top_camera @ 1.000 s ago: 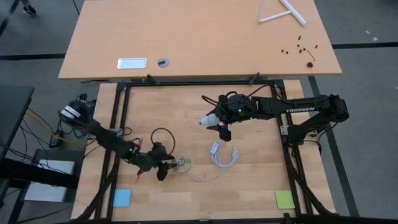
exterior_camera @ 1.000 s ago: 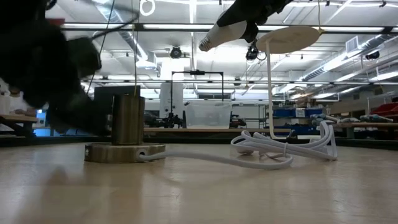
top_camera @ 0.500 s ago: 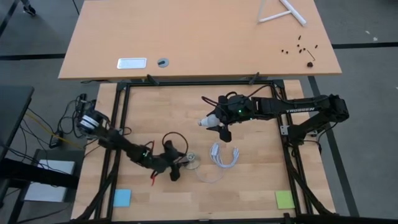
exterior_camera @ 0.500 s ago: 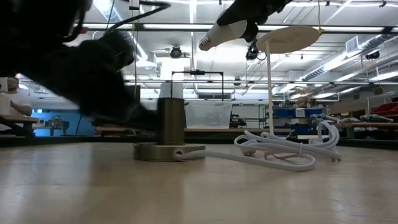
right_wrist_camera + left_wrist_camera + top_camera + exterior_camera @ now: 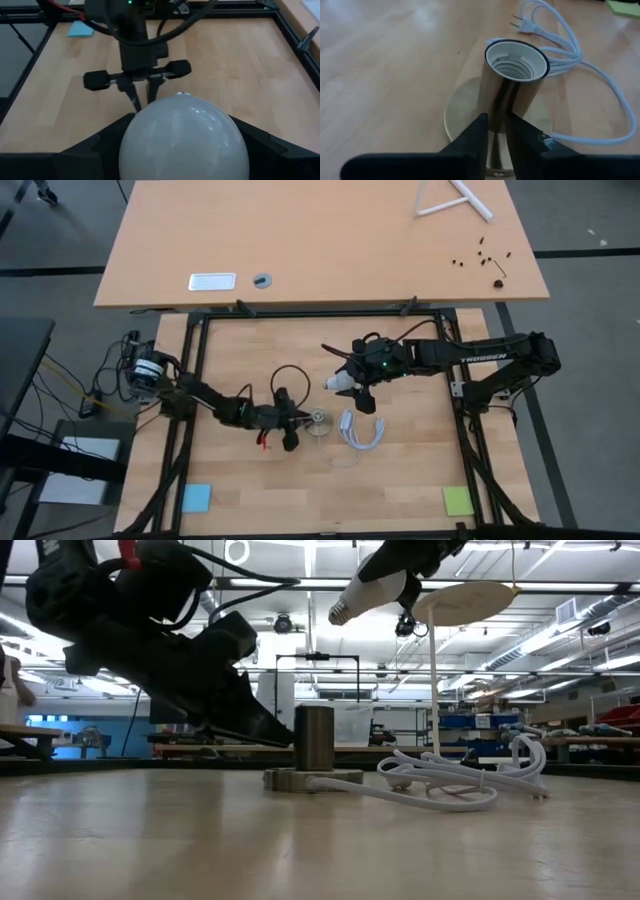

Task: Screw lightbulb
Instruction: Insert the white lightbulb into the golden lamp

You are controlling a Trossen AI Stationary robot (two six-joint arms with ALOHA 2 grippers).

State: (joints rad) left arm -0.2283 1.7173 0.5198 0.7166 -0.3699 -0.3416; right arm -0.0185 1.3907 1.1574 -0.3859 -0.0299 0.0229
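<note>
The silvery socket [image 5: 318, 419] stands upright on its round base on the wooden table, with its threaded mouth [image 5: 516, 59] facing up. My left gripper [image 5: 303, 420] lies just to its left. Its fingers are almost together, the tips [image 5: 485, 124] at the foot of the socket's tube. The white lightbulb [image 5: 343, 384] hangs high above the table, up and to the right of the socket. My right gripper [image 5: 350, 379] is shut on it. The bulb's grey screw base [image 5: 341, 610] points down and toward the table's left. My left gripper has its shut fingertips at the lower part of the socket's tube [image 5: 496, 112], above the base disc. The fingers slant down from the table's left with nothing between them. The socket stands upright on the table. My right gripper pinches the bulb's round glass [image 5: 182, 137] between its two fingers [image 5: 100, 147], one on each side. The fingers slant down from the table's right. The bulb is lifted clear, its screw base [image 5: 341, 610] pointing away from the gripper and tilted down.
A bundled white cord with a plug [image 5: 361, 430] lies right of the socket, and the socket's white cable [image 5: 340, 456] loops on the near side. A black frame [image 5: 190, 380] borders the table. A blue note [image 5: 196, 497] and a green note [image 5: 458, 500] lie at the near corners.
My left gripper has gone toward the table's right and far edge. The socket has slid with it, upright, to a spot nearer below the bulb, with its cable trailing. My right gripper has shifted the bulb slightly toward the near edge.
</note>
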